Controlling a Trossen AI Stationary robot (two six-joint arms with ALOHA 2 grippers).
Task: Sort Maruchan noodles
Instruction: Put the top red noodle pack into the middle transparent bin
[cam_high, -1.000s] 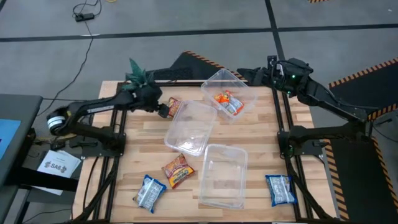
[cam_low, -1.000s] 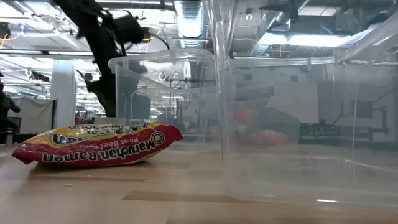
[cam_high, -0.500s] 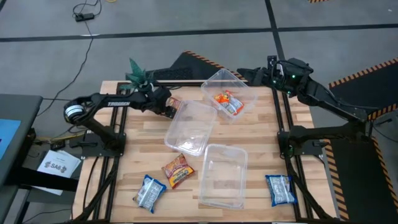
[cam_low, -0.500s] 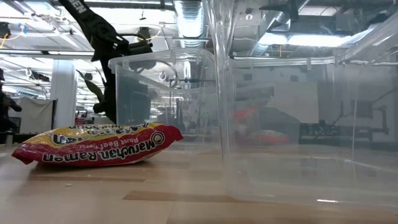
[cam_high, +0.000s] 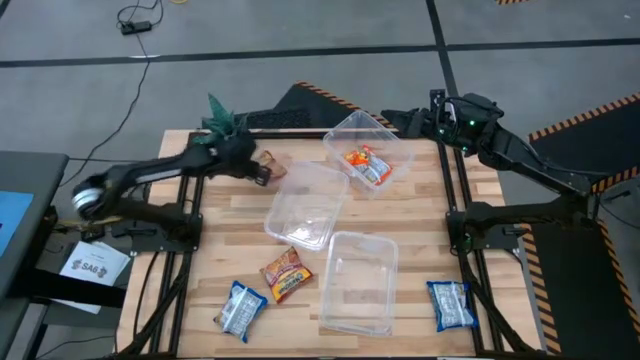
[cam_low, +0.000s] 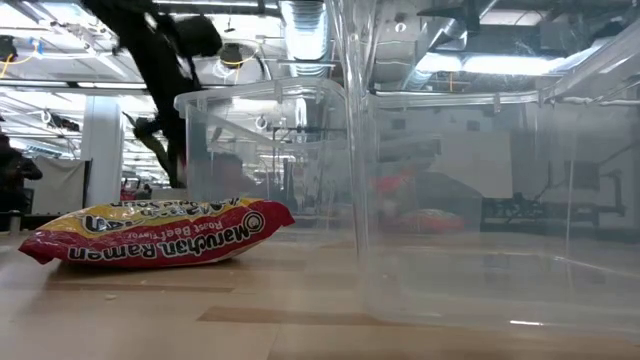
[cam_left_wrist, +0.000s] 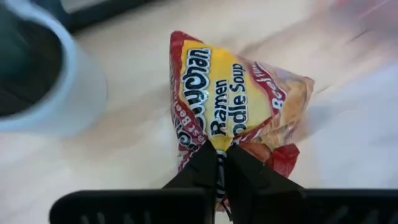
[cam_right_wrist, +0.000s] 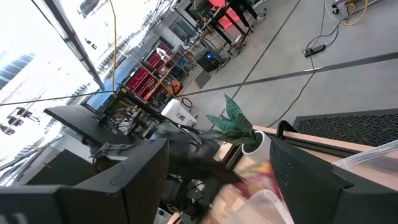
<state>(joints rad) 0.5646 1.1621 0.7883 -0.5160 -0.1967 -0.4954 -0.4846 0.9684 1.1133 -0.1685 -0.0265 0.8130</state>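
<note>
My left gripper (cam_high: 262, 174) is at the far left of the table, shut on a dark red-and-yellow Maruchan noodle packet (cam_left_wrist: 233, 106), just left of the middle clear tub (cam_high: 308, 203). A second red-and-yellow packet (cam_high: 285, 274) and a blue-and-white packet (cam_high: 240, 308) lie flat near the front, and another blue-and-white one (cam_high: 449, 304) lies at the front right. Orange-and-white packets (cam_high: 365, 164) lie in the far tub (cam_high: 368, 148). My right gripper (cam_high: 437, 120) waits open at the far right edge. My left gripper pinches the packet's wrapper (cam_left_wrist: 214, 138) between its two fingertips (cam_left_wrist: 202, 163), at the packet end nearest the gripper, where the film rises into a ridge. The fingers come from the table's left, slanting down. Whether the packet is clear of the wood, I cannot tell.
A third clear tub (cam_high: 357, 283) stands at the front middle. A green plant in a white pot (cam_high: 222, 122) stands at the far left corner, close behind my left gripper. Bare wood lies between the tubs and the left edge.
My left gripper has reached toward the right to the red-and-yellow packet by the middle tub, shut on it, and drawn back a little toward the left edge. The packet has shifted left with it and bunched up at the pinched end.
</note>
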